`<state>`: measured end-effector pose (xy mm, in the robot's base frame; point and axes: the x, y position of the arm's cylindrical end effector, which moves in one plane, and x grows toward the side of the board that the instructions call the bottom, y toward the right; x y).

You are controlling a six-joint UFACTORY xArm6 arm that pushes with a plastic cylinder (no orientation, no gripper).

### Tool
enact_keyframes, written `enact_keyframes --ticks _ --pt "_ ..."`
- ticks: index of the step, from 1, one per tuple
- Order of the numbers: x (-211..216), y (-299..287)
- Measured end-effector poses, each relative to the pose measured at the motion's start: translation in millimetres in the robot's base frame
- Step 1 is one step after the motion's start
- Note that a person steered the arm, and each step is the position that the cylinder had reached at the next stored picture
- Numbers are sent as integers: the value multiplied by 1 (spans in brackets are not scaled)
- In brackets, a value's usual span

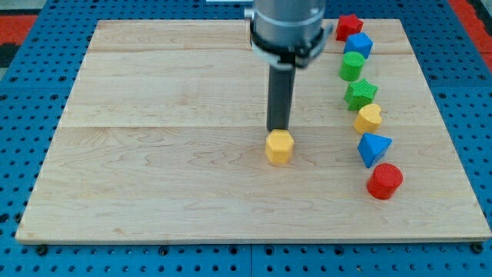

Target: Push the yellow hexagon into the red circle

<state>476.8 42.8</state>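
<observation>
The yellow hexagon point(279, 147) sits on the wooden board near its middle. My tip point(277, 129) stands right at the hexagon's top side, touching or nearly touching it. The red circle point(384, 181) lies toward the view's lower right, well to the right of the hexagon and a little below it.
A column of blocks runs down the right side: a red star point(348, 27), a blue hexagon point(358, 45), a green cylinder point(353, 66), a green star point(360, 95), a yellow heart point(368, 118) and a blue triangle point(373, 148) just above the red circle. The board's edge point(254, 240) runs along the bottom.
</observation>
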Motion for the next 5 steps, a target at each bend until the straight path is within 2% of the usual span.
enact_keyframes --ticks 1,2,3,4,5 --pt "54 40" --pt "31 25" --pt "37 1" --pt "84 25" --pt "68 8"
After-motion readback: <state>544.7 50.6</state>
